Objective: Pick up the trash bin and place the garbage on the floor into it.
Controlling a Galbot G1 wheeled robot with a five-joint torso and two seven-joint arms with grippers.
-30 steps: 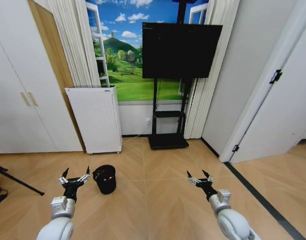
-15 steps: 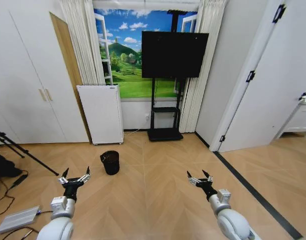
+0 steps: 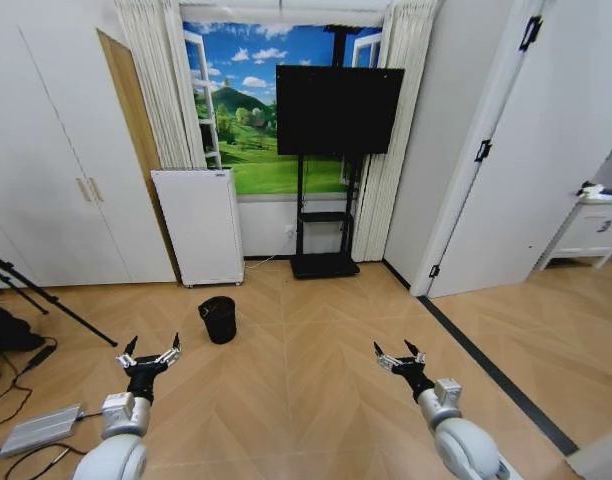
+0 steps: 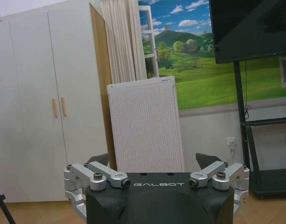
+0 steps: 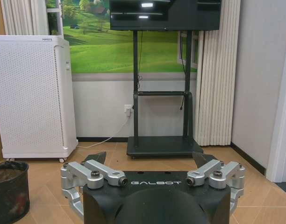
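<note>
Standing beyond left hand (image 3: 148,351): trash bin (image 3: 218,319)

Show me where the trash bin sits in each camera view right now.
Head view: trash bin on the floor, ahead of the left end effector, before the white appliance.
Left wrist view: bin not in it; white appliance is.
Right wrist view: bin at the picture's edge, below the shared white appliance.

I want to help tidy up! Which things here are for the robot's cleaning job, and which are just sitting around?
For the job:
- trash bin, standing on the floor
- left gripper and right gripper, jaws open, holding nothing

Just sitting around:
- white appliance
- TV on its stand
- tripod leg
- flat grey device
</note>
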